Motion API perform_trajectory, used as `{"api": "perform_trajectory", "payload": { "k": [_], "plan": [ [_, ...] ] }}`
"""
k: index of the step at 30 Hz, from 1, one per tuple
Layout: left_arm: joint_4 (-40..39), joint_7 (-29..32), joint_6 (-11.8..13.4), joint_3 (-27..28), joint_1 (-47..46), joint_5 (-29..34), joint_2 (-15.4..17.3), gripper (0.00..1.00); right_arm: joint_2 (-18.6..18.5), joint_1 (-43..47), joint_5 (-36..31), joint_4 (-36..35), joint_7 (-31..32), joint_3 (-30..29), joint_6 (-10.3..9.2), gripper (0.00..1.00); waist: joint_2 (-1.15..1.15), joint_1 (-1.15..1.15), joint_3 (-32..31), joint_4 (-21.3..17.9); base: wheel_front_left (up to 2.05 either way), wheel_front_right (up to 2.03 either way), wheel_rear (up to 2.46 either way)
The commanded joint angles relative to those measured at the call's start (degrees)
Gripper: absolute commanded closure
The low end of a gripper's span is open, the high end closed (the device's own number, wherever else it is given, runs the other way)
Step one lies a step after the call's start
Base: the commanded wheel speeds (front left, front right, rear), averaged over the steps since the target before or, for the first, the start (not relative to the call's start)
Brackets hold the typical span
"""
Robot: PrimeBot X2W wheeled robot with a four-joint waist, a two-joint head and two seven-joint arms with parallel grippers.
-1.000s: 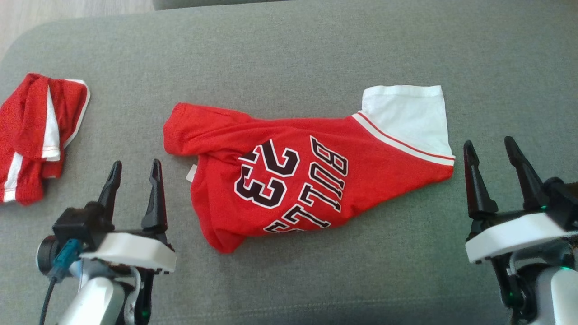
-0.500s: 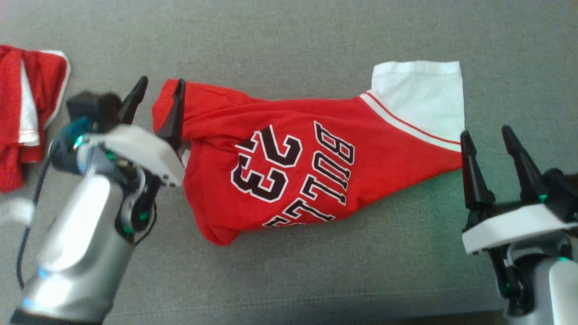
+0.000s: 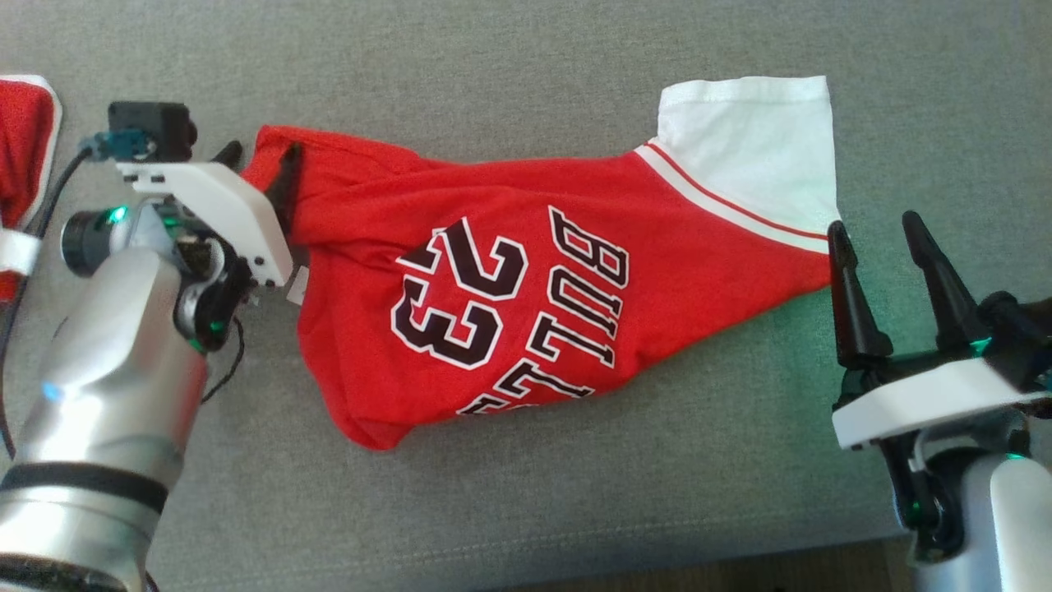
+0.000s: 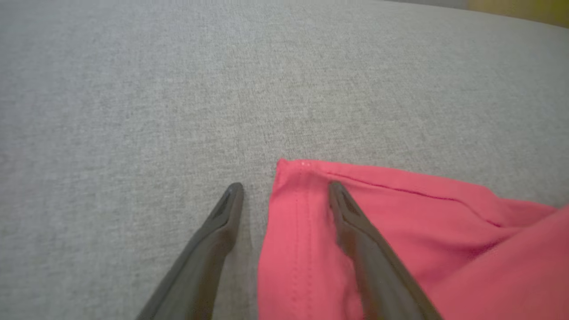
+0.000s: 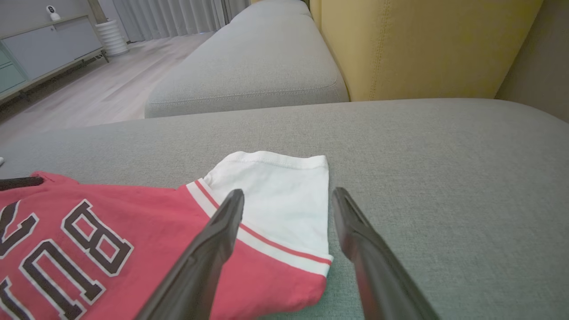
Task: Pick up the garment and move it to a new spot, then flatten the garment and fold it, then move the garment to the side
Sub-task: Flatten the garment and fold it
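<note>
Two empty, open grippers bracket the jersey's [image 3: 509, 279] long axis: left gripper [image 3: 261, 152] straddles its corner [image 4: 289, 171], right gripper [image 3: 874, 222] sits just beside the sleeve [image 3: 748, 148].

L arm [image 3: 115, 386] reaches fwd over left side of sofa cushion [image 3: 526, 510], wrist [image 3: 209, 210] pitched down. Left jaws wide apart, fingertips [image 4: 233, 191] low at cushion level. R arm [image 3: 986, 510] at near-right edge. Right jaws wide apart, fingers [image 3: 851, 304] pointing fwd.
</note>
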Motion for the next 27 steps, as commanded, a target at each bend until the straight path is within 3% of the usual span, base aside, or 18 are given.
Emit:
{"api": "perform_trajectory", "payload": {
  "k": [1,9,10,12,22,27],
  "plan": [
    [0.16,-0.31,-0.49,1.20,-2.47,0.23,1.77,0.00,-0.36,-1.32,0.45,-1.64,-0.58,1.11,-0.04,0.00,0.00,0.00,0.27,-0.08,0.00,0.00,0.00],
    [6.81,3.88,-3.70,-2.93,-5.86,1.03,0.89,0.00,-0.36,-1.76,0.89,-0.84,-0.76,1.74,-0.04,0.00,0.00,0.00,0.98,-0.13,0.00,0.00,0.00],
    [7.34,4.35,-3.92,-3.33,-6.25,1.03,0.85,0.43,-0.36,-1.83,0.89,-0.73,-0.78,1.75,-0.04,0.00,0.00,0.00,1.04,-0.13,0.00,0.00,0.00],
    [8.06,3.97,-4.15,-3.71,-6.87,1.07,0.82,1.00,-0.36,-1.98,0.93,-0.49,-0.79,1.75,-0.04,0.00,0.00,0.00,1.10,-0.16,0.00,0.00,0.00],
    [8.94,-3.63,-3.00,-4.29,-8.18,2.34,0.07,1.00,-0.48,-5.29,0.22,3.78,0.70,-1.95,-0.04,0.00,0.00,0.00,0.16,0.89,0.00,0.00,0.00],
    [7.60,-5.99,-2.04,-4.99,-8.90,3.10,-1.19,1.00,-4.51,-11.69,2.15,10.36,2.11,-2.11,-0.04,0.00,0.00,0.00,0.81,3.02,0.00,0.00,0.00]
  ]
}}
